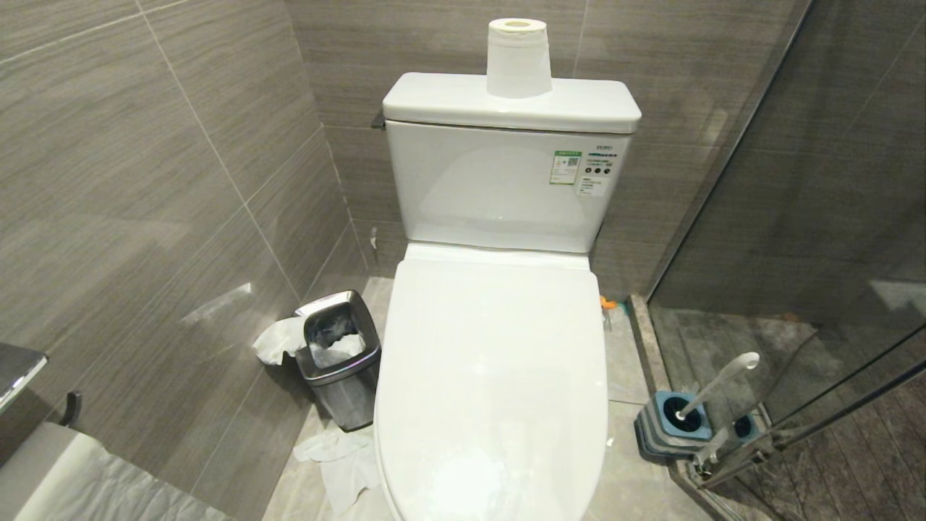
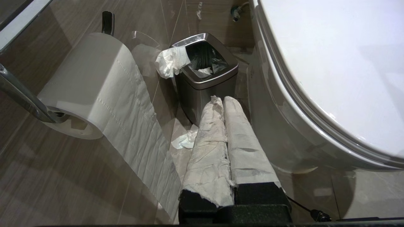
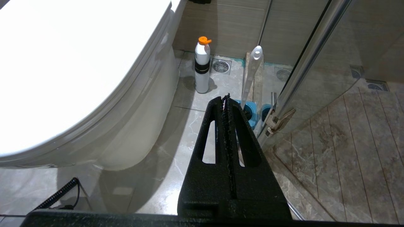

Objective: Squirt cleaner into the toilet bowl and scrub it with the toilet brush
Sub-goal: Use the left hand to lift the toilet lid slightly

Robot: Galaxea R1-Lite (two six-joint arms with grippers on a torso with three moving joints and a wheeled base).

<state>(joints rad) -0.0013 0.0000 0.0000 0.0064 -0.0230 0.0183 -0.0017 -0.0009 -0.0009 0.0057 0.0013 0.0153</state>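
A tiled bathroom: a lidded toilet bowl (image 1: pixel 492 376), steel bin (image 1: pixel 338 354), glass shower screen (image 1: pixel 796 181), floor drain (image 3: pixel 220 66).

Toilet bowl (image 1: pixel 492 376) lidded; cleaner (image 3: pixel 202 67) upright beside it — toilet brush (image 1: pixel 712 387) holstered.

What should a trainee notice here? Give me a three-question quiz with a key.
1. True or false: the lid of the toilet bowl is up.
2. The cleaner stands: A) on the tank, B) on the floor beside the toilet, C) in the steel bin.
3. Where is the toilet brush?

Key
1. False; the lid is down.
2. B.
3. In its blue holder on the floor, by the glass door. Both the left tool and right tool are shut and empty.
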